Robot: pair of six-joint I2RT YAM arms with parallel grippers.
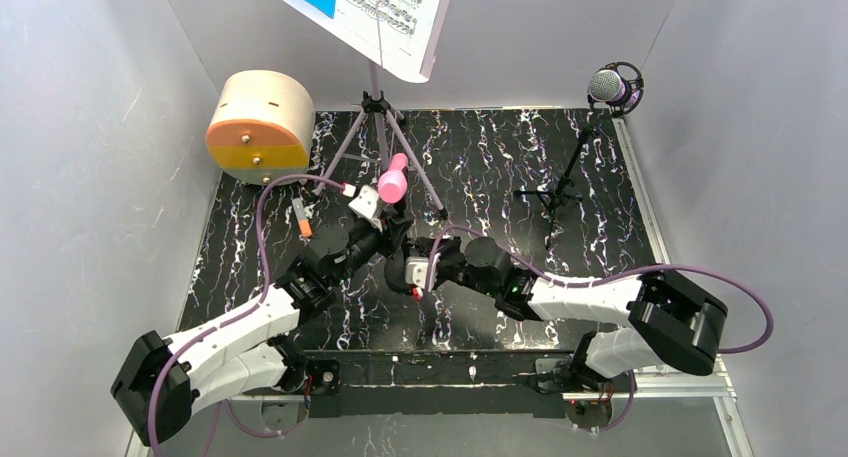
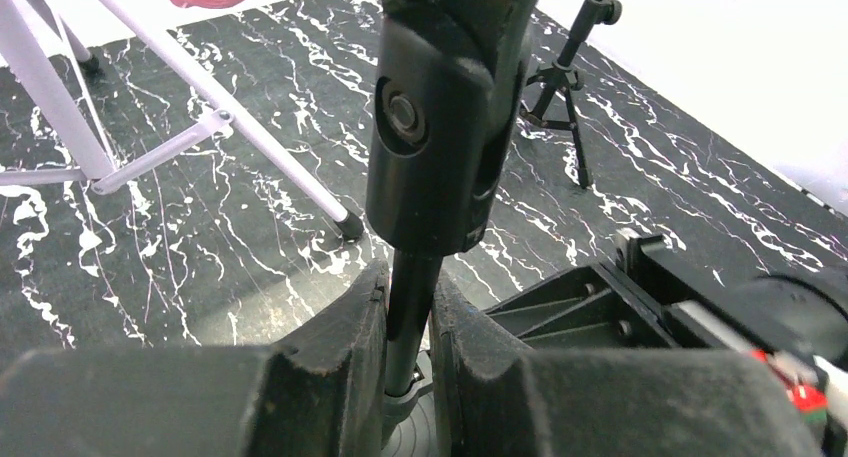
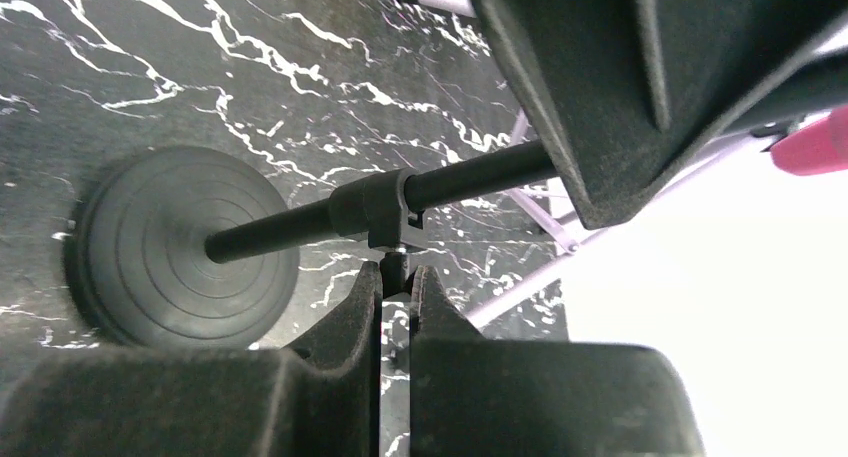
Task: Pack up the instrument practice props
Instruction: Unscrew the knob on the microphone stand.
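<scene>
Two grippers meet on one thin black pole (image 3: 270,232), Ben. It is smooth and round like a straw.

What holds it, Ann?

The left gripper (image 2: 408,317) squeezes the pole tight. Its rough dark fingers (image 2: 330,367) press on both sides. The right gripper (image 3: 396,279) pinches a tiny tab (image 3: 396,267) under the pole's collar (image 3: 378,209), its fingers almost touching.

Where is the pink microphone (image 1: 393,180)?

Up top, in a fat black clip (image 2: 440,127). The pole goes down to a flat round base (image 3: 180,247) with rings on it. That sits on the black table (image 1: 500,157) with white squiggles.

What is close by?

The lilac music stand (image 1: 374,79) spreads skinny legs just behind, one rubber foot near the pole. Blue and white sheet music (image 1: 385,7) rests on top of it. The purple mic (image 1: 610,85) with a silver mesh head stands on its black tripod (image 1: 552,192), well apart at the far right corner. A round cream and orange box (image 1: 258,127) sits at the far left.
</scene>
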